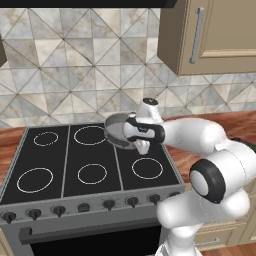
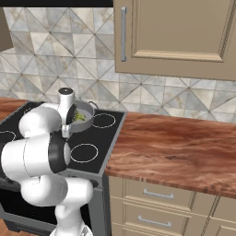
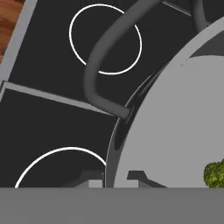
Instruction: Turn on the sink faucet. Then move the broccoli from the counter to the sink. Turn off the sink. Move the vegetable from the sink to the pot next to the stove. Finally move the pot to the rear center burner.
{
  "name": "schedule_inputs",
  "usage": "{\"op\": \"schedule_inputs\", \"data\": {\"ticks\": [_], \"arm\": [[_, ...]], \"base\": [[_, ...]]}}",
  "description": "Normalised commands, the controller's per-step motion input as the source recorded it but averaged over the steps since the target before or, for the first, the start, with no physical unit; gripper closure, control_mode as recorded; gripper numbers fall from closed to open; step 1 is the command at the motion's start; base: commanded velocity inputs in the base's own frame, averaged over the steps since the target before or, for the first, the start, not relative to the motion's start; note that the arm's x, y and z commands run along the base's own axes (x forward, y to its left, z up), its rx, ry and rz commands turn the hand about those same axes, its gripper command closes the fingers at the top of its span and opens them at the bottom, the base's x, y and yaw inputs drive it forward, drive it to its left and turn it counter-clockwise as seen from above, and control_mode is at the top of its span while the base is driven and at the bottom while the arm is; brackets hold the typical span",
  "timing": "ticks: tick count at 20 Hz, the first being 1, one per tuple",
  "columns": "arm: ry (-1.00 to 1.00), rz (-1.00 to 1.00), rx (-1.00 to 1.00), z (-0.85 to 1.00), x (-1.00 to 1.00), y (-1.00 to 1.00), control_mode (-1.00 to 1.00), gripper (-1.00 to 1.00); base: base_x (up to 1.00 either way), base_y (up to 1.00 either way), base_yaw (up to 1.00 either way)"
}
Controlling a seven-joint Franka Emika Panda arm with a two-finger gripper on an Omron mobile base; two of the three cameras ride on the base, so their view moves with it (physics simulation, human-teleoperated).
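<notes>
Over the stove (image 1: 75,165), in the left base view, the white arm reaches in from the lower right and its hand sits against the near right side of the grey pot (image 1: 116,128). The pot hangs over the line between the rear centre burner (image 1: 90,135) and the rear right part of the cooktop, and the arm's wrist covers its right half. The fingers (image 1: 141,146) point down at the pot's rim, but from this side I cannot tell how they stand.

From the right base view, the pot (image 2: 84,120) shows behind the arm's upper links, over the rear of the black cooktop and left of the rear right burner (image 2: 103,120). A bit of green, the broccoli (image 2: 80,118), lies inside it. The wooden countertop (image 2: 175,147) stretches away to the right of the stove (image 2: 99,159).

Close up in the hand view, the two fingers (image 3: 116,179) stand on either side of the pot's rim (image 3: 114,144), one tip outside the wall and one inside, clamped on it. The curved dark handle (image 3: 103,48) joins the pot (image 3: 175,127) just above the fingers and arcs away over a white burner ring (image 3: 105,39). The broccoli (image 3: 215,173) rests on the pot's pale floor, near the inner finger but apart from it, off to the right edge of this view.
</notes>
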Motion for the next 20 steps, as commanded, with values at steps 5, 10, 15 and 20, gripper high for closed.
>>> {"op": "schedule_inputs", "data": {"ticks": [5,10,15,20], "arm": [[0.0,0.26,0.0,0.01,0.51,0.49,-1.0,1.0],[-0.01,0.16,-0.03,-0.03,0.51,0.52,-1.0,1.0],[-0.03,0.05,-0.08,-0.12,0.59,0.38,-1.0,1.0],[0.04,0.0,-0.07,-0.26,0.29,0.03,-1.0,1.0]], "base": [[0.0,0.0,0.0],[0.0,0.0,0.0],[0.0,0.0,0.0],[0.0,0.0,0.0]]}}
